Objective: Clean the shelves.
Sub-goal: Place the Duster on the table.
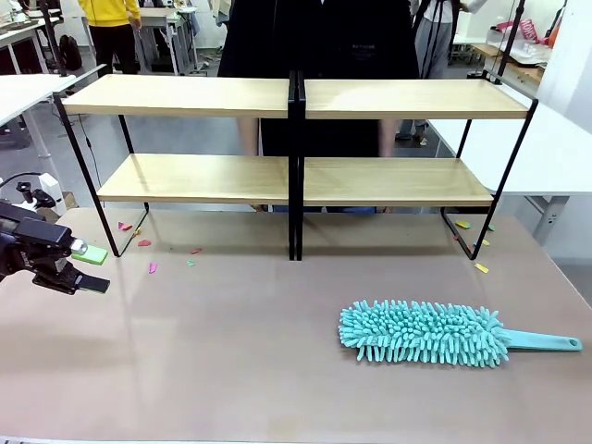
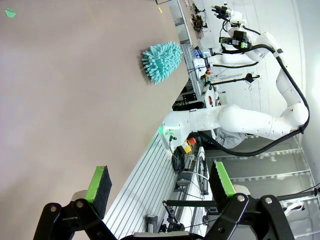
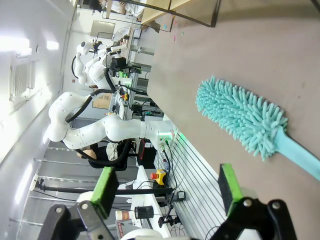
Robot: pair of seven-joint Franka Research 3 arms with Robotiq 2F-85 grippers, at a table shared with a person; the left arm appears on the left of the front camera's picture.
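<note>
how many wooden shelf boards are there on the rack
4. Upper left board, upper right board, lower left board, lower right board. All sit in the black frame of the shelves; none looks hidden.

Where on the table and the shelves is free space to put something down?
The shelves have all four boards bare. The table is free across the middle and front, between the left end effector and the teal duster. Small paper scraps lie near the shelf feet on both sides.
</note>
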